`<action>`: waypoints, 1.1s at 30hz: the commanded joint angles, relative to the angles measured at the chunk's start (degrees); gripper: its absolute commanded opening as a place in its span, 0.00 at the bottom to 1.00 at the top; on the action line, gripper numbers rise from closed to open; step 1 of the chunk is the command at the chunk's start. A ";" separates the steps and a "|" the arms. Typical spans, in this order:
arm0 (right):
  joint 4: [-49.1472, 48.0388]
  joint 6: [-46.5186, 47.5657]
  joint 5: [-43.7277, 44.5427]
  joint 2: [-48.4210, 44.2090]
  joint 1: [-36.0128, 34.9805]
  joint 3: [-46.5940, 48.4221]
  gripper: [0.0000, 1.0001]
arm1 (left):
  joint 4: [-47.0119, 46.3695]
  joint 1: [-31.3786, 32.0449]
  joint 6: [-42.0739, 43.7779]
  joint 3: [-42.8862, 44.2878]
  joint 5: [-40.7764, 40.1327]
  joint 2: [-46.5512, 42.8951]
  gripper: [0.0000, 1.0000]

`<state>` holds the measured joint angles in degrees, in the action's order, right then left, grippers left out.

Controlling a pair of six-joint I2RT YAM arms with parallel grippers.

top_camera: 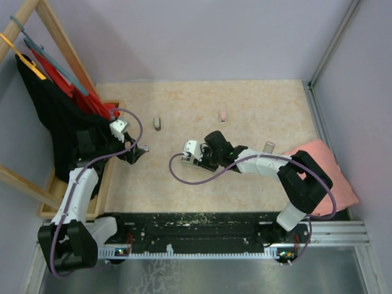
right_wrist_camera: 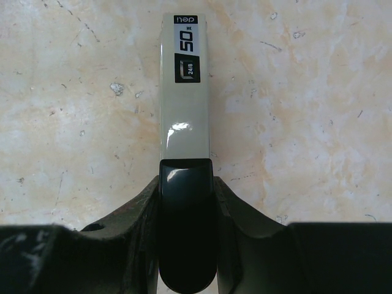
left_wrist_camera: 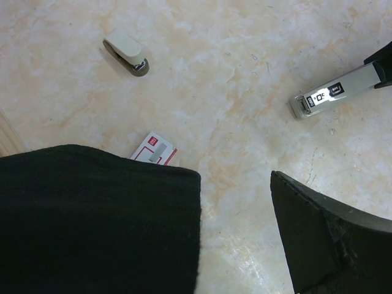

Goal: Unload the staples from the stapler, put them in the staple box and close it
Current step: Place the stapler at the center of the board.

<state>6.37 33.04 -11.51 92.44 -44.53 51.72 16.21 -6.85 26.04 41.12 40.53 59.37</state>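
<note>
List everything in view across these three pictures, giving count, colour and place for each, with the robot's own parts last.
large stapler: one, white with black rear, centre of the table
mini stapler: one, beige-grey, far left of the table
box: one, red and white, near the left arm, partly hidden
small pink object: one, far middle, too small to identify
pink cloth: one, table's right edge
small grey object: one, near the pink cloth, too small to identify
black cloth: one, draped on the wooden frame at left
staples: none visible
left fingers: two, black, open, holding nothing
right fingers: two, black, shut on the large stapler
</note>
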 commanded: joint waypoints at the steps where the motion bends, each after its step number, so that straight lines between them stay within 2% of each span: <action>1: -6.14 0.70 0.02 0.52 -0.64 1.16 0.00 | -1.00 0.15 1.19 -0.52 1.13 -1.09 1.00; 9: -6.14 1.00 0.76 1.71 -0.75 1.38 0.02 | -1.00 0.15 1.32 -0.61 1.32 -1.08 1.00; 12: -6.63 0.73 1.25 1.69 -0.77 1.24 0.10 | -0.94 0.10 1.37 -0.63 1.30 -0.97 1.00; 16: -6.27 0.63 0.97 1.69 -0.73 1.55 0.28 | -0.94 0.09 1.24 -0.61 1.26 -1.10 1.00; 18: -5.86 0.43 0.84 1.74 -0.73 1.84 0.34 | -0.93 0.12 1.23 -0.61 1.30 -1.03 1.00; 29: -5.70 0.06 1.28 3.87 -0.73 2.27 0.41 | -1.00 0.14 1.27 -0.61 1.39 -0.97 1.00; 33: -5.41 -0.73 1.79 3.37 -0.73 2.86 0.56 | -0.92 0.09 1.30 -0.61 1.56 -1.01 1.00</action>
<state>3.25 33.06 -10.11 96.31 -44.60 51.81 16.21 -6.85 26.83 40.88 40.58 59.02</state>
